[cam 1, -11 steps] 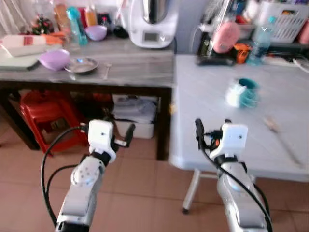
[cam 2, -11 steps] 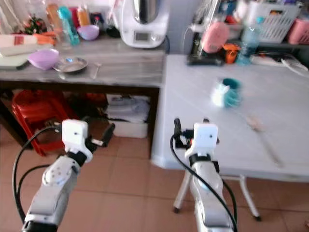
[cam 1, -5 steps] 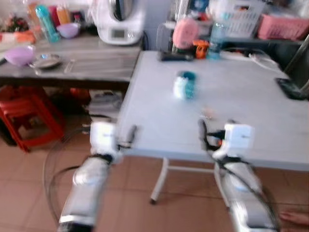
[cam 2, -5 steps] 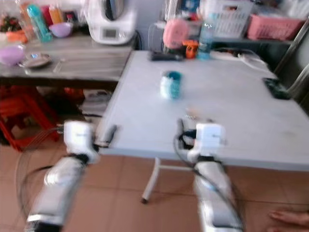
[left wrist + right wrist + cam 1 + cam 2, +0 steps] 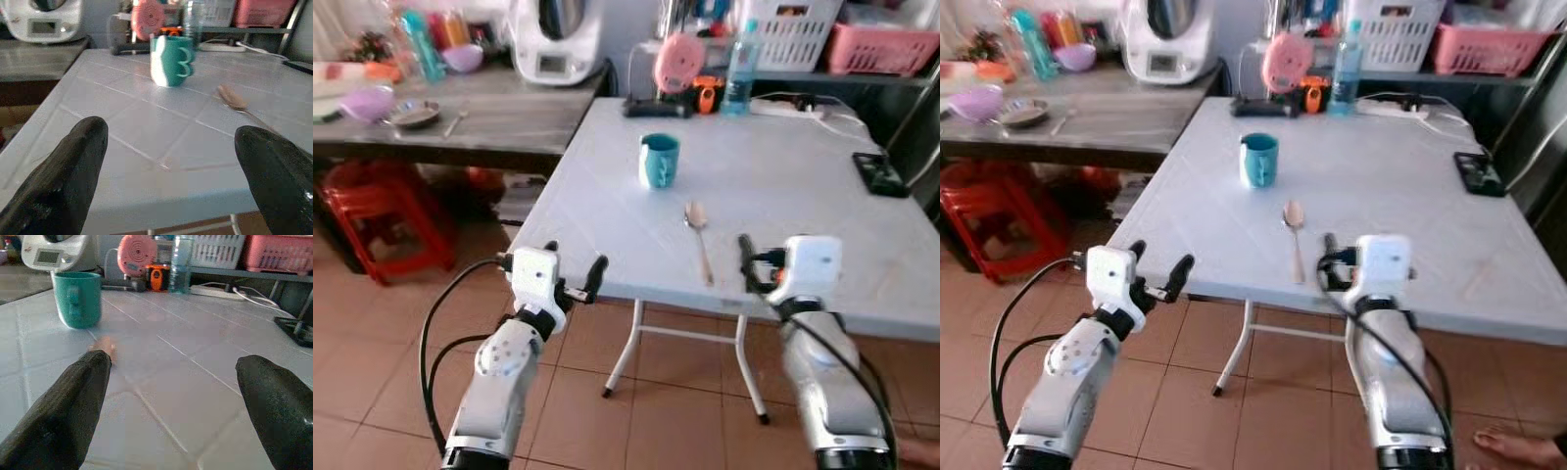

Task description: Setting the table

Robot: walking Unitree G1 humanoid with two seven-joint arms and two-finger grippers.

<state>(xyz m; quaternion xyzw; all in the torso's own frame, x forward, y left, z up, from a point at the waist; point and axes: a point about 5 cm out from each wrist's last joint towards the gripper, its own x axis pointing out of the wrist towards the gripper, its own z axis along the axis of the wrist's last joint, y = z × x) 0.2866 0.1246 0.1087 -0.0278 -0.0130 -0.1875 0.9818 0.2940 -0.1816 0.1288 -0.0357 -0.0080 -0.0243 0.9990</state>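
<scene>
Facing the white table, both grippers empty and spread wide, ready to reach for the spoon.

Left eye view: the mug (image 5: 659, 160) stands upper centre on the table (image 5: 783, 186); the spoon (image 5: 698, 233) lies just below it, handle toward the near edge; the left gripper (image 5: 575, 275) hovers lower left before the edge, the right gripper (image 5: 750, 266) lower right over it, beside the handle end; left wrist view: mug upper centre, spoon to its right, fingers (image 5: 73, 171) far apart; right wrist view: spoon bowl (image 5: 103, 344) peeks past one finger; judging by this, the right gripper should slide toward the handle, come down level, and close across it gently.
</scene>
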